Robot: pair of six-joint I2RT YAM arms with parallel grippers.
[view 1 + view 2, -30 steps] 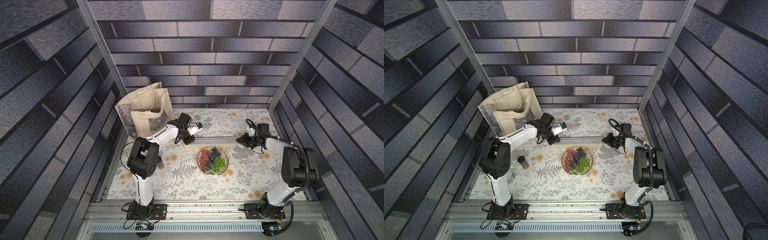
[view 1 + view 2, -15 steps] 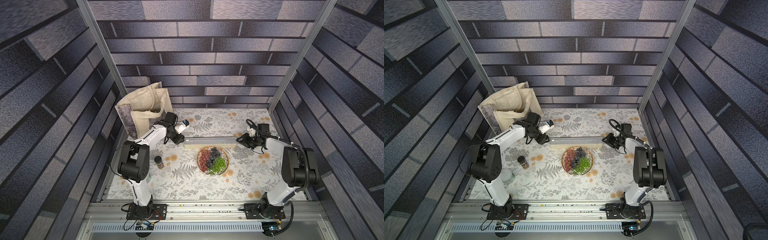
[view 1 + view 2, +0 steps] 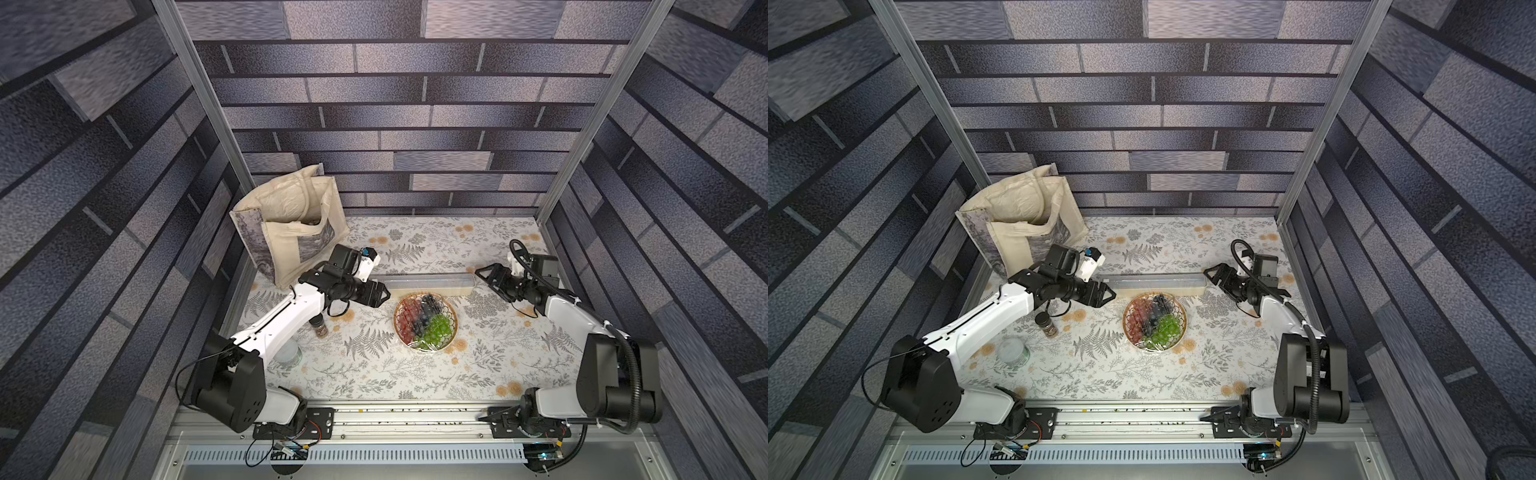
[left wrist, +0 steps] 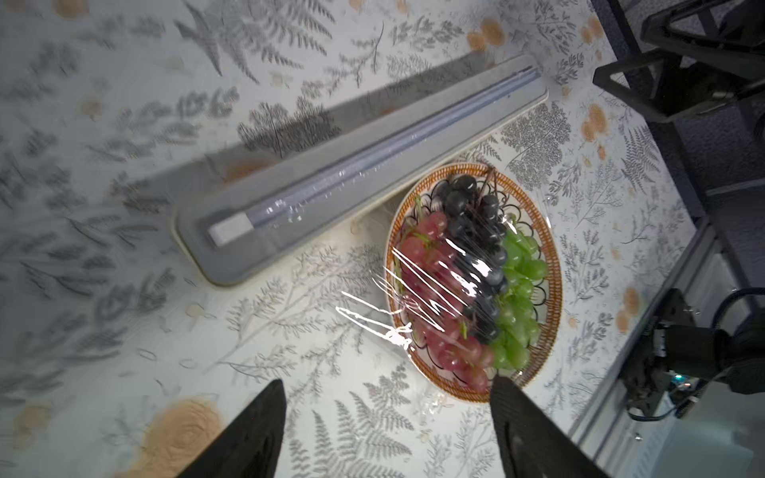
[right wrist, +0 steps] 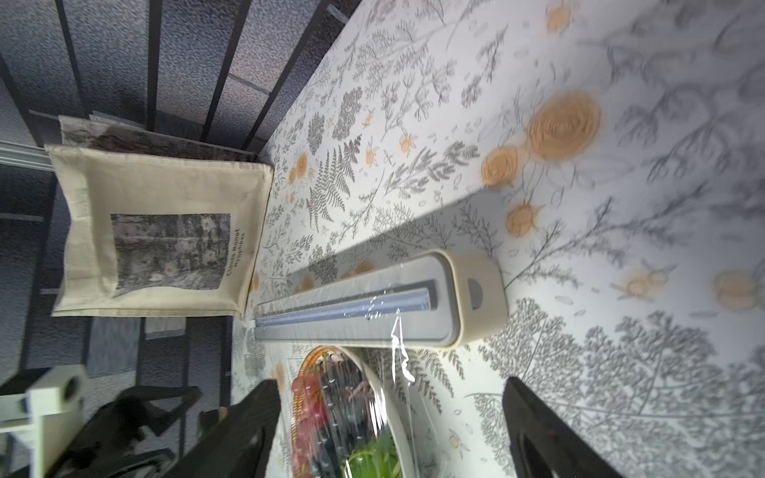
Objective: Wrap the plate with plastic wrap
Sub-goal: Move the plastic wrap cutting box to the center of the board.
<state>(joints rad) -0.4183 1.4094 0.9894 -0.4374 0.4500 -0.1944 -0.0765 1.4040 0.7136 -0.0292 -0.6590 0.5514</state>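
The plate (image 3: 398,316) sits near the middle of the counter (image 3: 374,368), loaded with red, dark purple and green grapes (image 3: 436,329), and a sheet of plastic wrap (image 4: 434,281) lies glossy and wrinkled over the fruit. In the left wrist view the film's creases run past the rim and onto the patterned counter beside the plate. The long pale dispenser box (image 3: 428,283) lies flat just behind the plate, on the side away from the arm bases. Their edges are very close, and more film glints along the box's slot. The left tool (image 3: 382,294) is off the box's left end, close to the plate, with its jaws wide apart and nothing between them. The right tool (image 3: 488,282) is just off the box's right end, also spread wide and empty. A cream tote bag (image 3: 291,220) stands in the far left corner. A small dark-lidded jar (image 3: 1048,326) and a round clear jar (image 3: 1013,352) stand by the left arm, well apart from the plate.
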